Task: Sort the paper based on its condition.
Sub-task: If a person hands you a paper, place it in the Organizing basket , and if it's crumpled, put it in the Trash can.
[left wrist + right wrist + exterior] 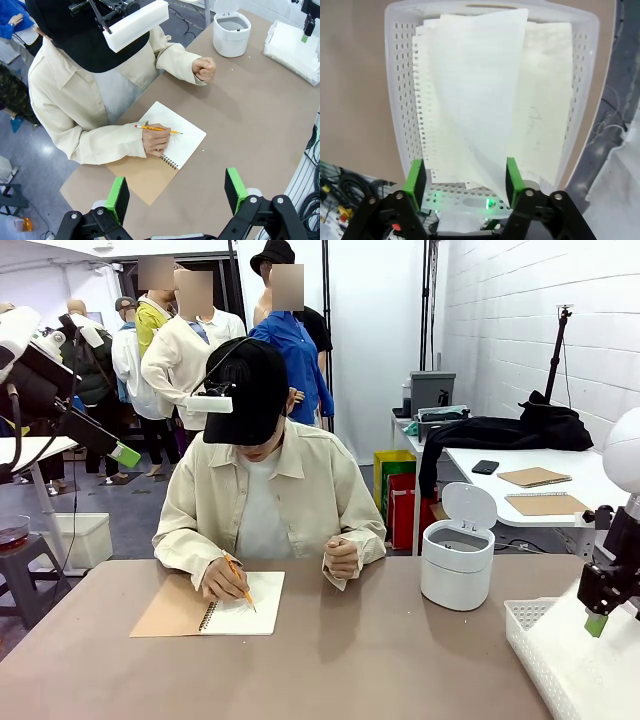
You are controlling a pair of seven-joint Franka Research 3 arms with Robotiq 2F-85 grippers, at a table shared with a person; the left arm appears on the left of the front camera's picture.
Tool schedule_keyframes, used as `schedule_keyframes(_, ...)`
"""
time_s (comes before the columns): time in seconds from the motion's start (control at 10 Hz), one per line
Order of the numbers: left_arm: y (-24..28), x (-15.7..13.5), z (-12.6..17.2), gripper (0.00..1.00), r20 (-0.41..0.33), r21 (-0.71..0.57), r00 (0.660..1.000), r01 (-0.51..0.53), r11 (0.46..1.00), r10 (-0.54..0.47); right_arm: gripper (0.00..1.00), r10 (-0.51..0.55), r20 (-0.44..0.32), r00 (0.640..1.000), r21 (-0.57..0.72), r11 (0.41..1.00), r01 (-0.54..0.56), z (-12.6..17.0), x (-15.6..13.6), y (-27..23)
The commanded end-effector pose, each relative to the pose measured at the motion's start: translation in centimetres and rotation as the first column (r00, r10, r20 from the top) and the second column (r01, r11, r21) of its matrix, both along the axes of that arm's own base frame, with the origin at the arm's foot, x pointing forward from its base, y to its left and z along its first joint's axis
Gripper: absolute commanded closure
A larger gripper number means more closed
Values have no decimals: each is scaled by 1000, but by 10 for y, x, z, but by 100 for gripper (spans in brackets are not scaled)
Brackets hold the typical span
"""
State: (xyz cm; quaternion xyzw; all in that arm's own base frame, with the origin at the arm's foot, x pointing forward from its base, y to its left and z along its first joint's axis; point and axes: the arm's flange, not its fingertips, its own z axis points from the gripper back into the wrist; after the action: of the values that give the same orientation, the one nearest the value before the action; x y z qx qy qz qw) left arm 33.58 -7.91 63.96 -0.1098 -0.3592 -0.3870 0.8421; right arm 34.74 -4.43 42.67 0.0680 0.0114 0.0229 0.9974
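Observation:
Several sheets of paper point(470, 95) lie overlapping in a white perforated basket point(400, 75). The top sheet is tilted, and its lower end hangs between my right gripper's point(464, 179) green pads without being pinched. That gripper stands open just above the basket point(530, 625) at the table's right edge, where it hangs point(598, 618) over the rim. My left gripper point(176, 192) is open and empty, held high over the table's left side, looking down on the person. The left arm point(60, 390) is raised at the far left.
A person writes with a pencil point(240, 585) in an open spiral notebook point(255, 605) with a brown cover at the table's far middle, one fist point(340, 558) resting beside it. A white bin point(457, 562) with its lid up stands right of them.

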Motion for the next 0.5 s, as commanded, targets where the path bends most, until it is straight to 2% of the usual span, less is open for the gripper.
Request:
schedule_keyframes(0.0, 0, 0, 1, 0, -1, -6, 1000, 0, 1000, 0, 0, 8, 6, 1000, -34, 999, -8, 18, -3, 0)
schedule_keyframes(0.4, 0, 0, 1, 0, -1, -6, 1000, 0, 1000, 0, 0, 9, 152, 988, -107, 994, 7, 73, -6, -6)
